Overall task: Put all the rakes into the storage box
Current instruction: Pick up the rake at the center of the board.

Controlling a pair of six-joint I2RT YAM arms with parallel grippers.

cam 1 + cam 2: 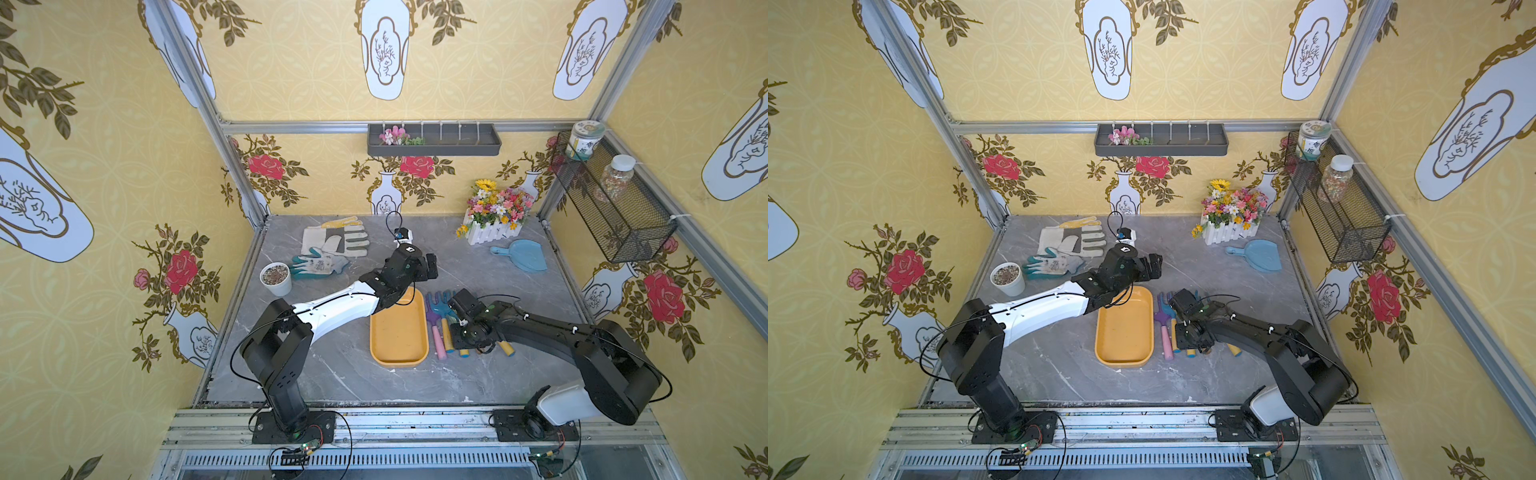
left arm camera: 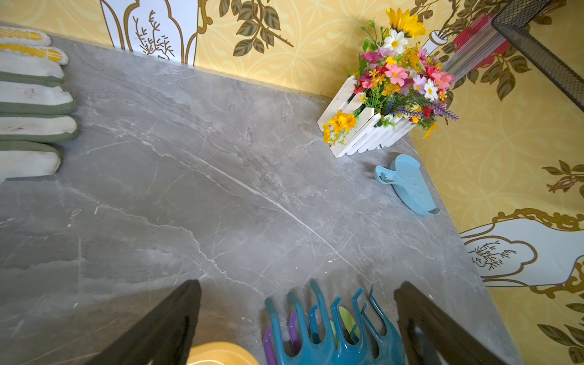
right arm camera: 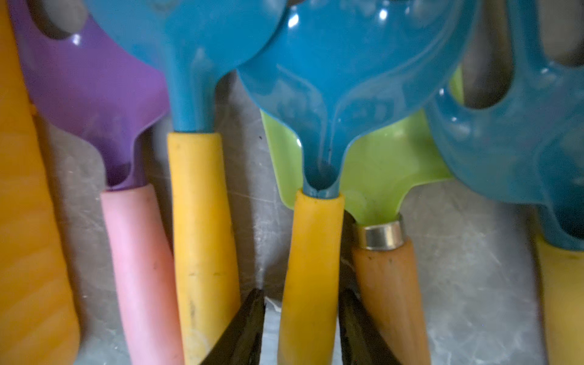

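Observation:
The storage box is a shallow yellow-orange tray, empty, in the middle of the table. Right beside it lies a row of hand tools: several blue rakes with yellow handles, a purple one with a pink handle, and a green trowel. My right gripper points down over the row. Its fingers straddle the yellow handle of one blue rake, with a small gap on one side. My left gripper hangs wide open above the tines, holding nothing.
Work gloves, a teal glove and a white pot lie at the back left. A flower box and a blue dustpan sit at the back right. A grey wall tray and a mesh basket hang on the walls.

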